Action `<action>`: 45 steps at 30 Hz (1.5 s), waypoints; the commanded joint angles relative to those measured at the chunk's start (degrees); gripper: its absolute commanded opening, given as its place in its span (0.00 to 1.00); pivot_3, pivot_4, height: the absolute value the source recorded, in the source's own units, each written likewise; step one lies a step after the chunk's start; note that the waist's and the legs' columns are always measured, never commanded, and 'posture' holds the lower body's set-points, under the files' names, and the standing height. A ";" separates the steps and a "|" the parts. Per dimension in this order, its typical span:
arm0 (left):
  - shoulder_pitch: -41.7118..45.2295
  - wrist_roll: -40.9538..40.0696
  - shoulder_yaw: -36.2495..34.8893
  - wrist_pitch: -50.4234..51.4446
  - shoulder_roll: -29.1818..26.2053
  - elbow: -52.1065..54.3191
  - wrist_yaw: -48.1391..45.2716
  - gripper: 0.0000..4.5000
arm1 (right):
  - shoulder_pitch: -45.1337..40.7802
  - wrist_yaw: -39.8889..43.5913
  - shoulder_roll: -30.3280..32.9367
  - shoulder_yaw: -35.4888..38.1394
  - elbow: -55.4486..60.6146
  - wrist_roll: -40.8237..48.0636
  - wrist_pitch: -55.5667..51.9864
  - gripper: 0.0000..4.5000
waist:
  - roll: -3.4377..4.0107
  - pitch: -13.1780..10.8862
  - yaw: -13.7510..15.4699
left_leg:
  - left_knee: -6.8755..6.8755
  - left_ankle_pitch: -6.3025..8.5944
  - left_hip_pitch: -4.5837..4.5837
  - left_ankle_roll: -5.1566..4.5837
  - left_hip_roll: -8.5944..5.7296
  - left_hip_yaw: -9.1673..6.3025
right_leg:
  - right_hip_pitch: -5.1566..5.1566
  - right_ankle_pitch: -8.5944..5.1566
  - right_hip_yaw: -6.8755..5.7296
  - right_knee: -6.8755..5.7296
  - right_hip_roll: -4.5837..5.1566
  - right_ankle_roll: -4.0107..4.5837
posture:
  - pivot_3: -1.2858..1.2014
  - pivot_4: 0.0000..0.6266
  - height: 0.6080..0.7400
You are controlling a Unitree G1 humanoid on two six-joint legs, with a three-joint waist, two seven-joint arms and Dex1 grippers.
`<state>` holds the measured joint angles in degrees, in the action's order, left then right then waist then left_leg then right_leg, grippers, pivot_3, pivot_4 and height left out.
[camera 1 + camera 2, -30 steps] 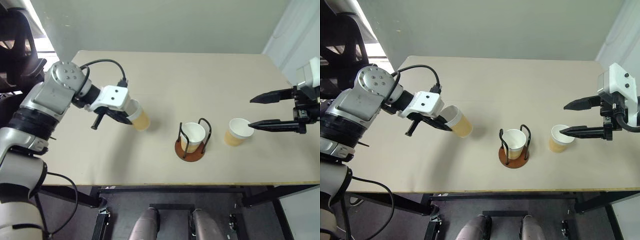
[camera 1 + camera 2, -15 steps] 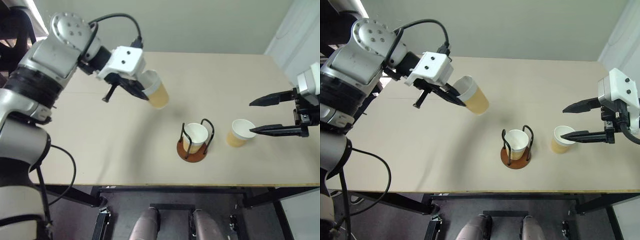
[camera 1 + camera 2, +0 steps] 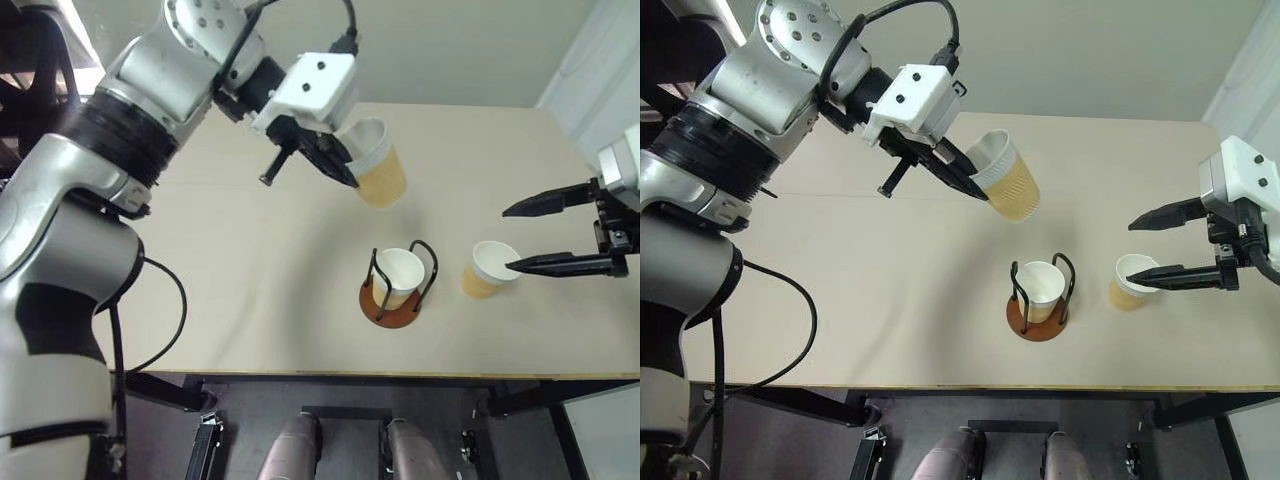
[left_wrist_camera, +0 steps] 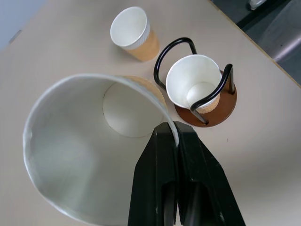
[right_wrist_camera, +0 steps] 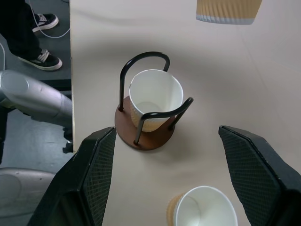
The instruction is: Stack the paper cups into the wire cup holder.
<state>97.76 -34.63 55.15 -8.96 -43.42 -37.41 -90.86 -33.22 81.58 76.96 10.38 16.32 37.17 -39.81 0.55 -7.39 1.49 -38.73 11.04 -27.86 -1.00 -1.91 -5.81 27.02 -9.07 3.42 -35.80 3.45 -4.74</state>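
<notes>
The held cup [image 3: 377, 165] is up in the air over the surface [image 3: 250, 260], tilted: its long axis slants, rim toward the left arm, base pointing down at the holder [image 3: 398, 300]. The left gripper [image 4: 176, 136] has its fingers pressed together on the cup's rim wall. The holder stands near the front edge with one cup [image 3: 400, 275] upright inside its wire loops, mouth up. A third cup [image 3: 489, 268] stands just right of it, below the right gripper's [image 3: 520, 237] spread fingers, nothing pinched.
</notes>
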 commanded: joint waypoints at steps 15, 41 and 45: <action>0.85 3.21 3.39 -9.54 5.04 1.98 -1.64 0.01 | -3.71 3.83 5.43 0.22 -0.24 2.59 -5.51 0.78 | 0.09 -0.05 0.04 | -0.51 0.06 0.00 -0.23 -0.30 0.01 | -0.23 0.14 0.01 -0.05 0.16 -0.20 | 0.52 0.24 1.00; -0.96 9.70 3.73 -16.03 9.93 -0.78 -1.64 0.01 | -4.56 4.47 6.48 -0.58 -0.19 3.48 -7.43 0.78 | 0.08 -0.05 0.10 | -0.52 0.05 -0.09 -0.70 -0.86 0.24 | -0.27 0.06 -0.08 -0.01 0.98 -0.77 | 0.52 0.24 1.00; -1.31 9.89 3.69 -16.15 10.62 -1.00 -1.64 0.01 | -3.94 4.34 6.50 -0.10 -0.07 3.49 -7.47 0.78 | 0.08 -0.05 0.09 | -0.53 0.01 -0.09 -0.76 -0.94 0.27 | -0.29 0.08 -0.10 0.00 1.01 -0.81 | 0.52 0.24 1.00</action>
<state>96.09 -24.63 59.39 -24.29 -32.77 -38.59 -90.86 -36.70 86.07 82.31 8.60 16.01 40.24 -47.36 0.63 -7.44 1.59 -39.26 11.06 -27.94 -1.76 -2.87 -5.52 26.73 -8.98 3.30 -35.80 4.45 -5.56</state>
